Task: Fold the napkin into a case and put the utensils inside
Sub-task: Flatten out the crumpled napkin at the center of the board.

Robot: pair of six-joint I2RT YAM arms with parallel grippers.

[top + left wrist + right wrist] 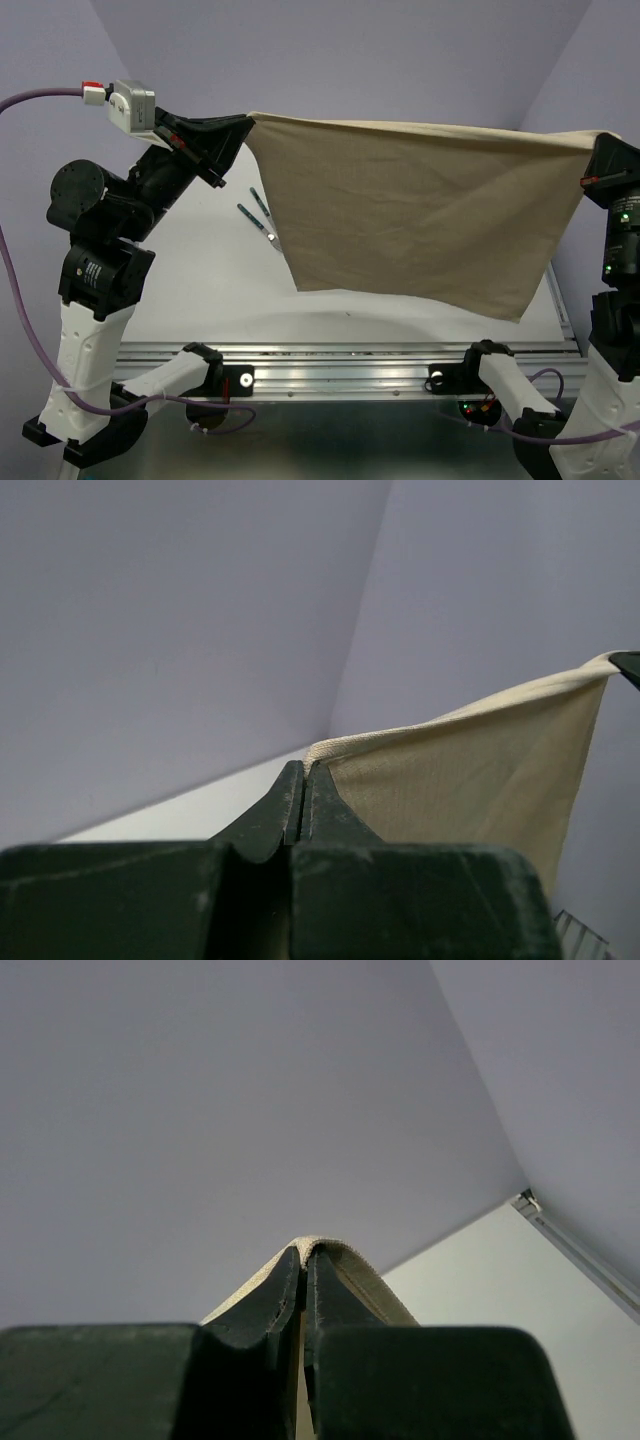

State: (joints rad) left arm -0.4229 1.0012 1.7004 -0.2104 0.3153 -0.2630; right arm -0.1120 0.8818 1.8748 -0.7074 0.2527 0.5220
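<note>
Left gripper (243,123) pinches napkin (420,210) at its top-left corner, jaws pressed tight; right gripper (600,145) clamps the top-right corner the same way. Napkin hangs stretched between them, raised over table (190,290), lower edge loose. Behind its left edge, utensils (262,213) lie on table, partly hidden, maybe two.

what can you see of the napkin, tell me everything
The napkin is a plain beige-tan woven cloth, softly creased, with a hemmed edge. It hangs spread in the air above the table, its top edge stretched nearly taut between two corners. The left gripper pinches one corner, the right gripper the other. Its lower edge hangs free, slanting down toward the right.
</note>
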